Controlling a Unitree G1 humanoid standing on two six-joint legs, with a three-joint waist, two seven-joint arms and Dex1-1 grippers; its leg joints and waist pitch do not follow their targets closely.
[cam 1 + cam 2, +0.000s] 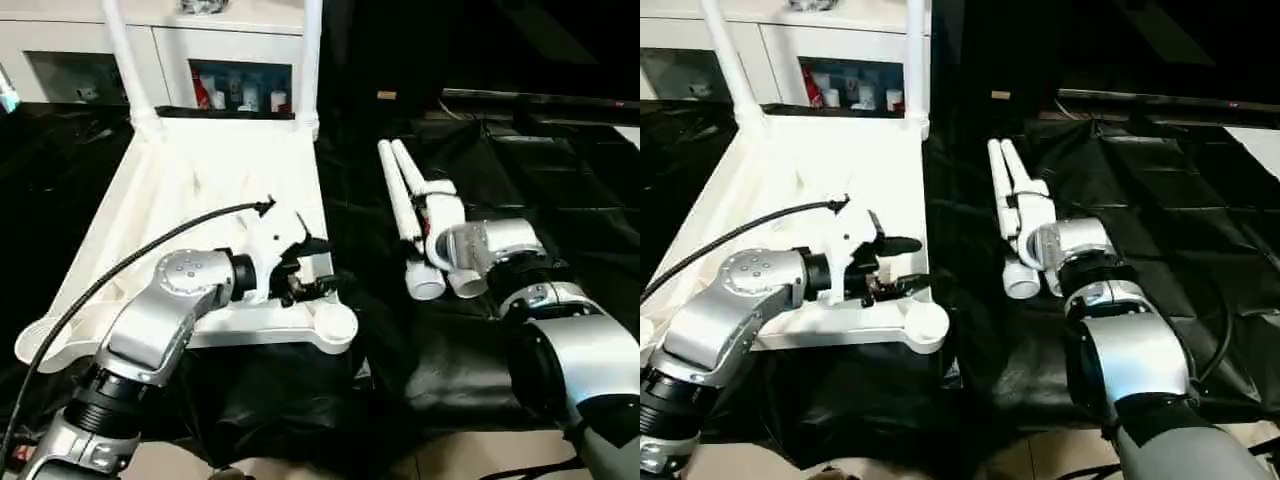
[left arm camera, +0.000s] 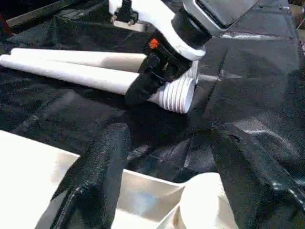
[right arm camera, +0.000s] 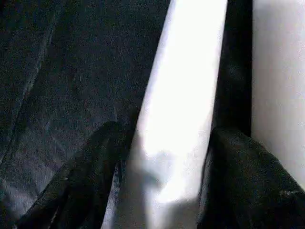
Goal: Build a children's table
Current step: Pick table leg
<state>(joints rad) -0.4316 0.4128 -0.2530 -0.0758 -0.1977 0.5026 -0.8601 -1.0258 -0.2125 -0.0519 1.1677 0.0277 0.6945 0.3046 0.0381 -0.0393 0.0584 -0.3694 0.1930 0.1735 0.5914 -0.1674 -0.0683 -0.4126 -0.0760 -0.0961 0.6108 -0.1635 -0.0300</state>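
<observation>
The white plastic rectangular tabletop (image 1: 215,190) lies ribbed side up, sockets open for legs, directly under the left gripper (image 1: 890,265), whose jaws gape wide and empty above the near round corner socket (image 1: 333,325). Beside it on the black sheet (image 1: 1160,220), the right gripper (image 3: 164,176) straddles one of two loose white tube legs (image 1: 405,205), fingers either side, apparently ready to lift it.

I count one white tabletop (image 1: 200,190), two tube legs standing upright in its far corner sockets (image 1: 125,55), two loose legs lying side by side (image 1: 405,205), and one cabinet (image 1: 180,60).
</observation>
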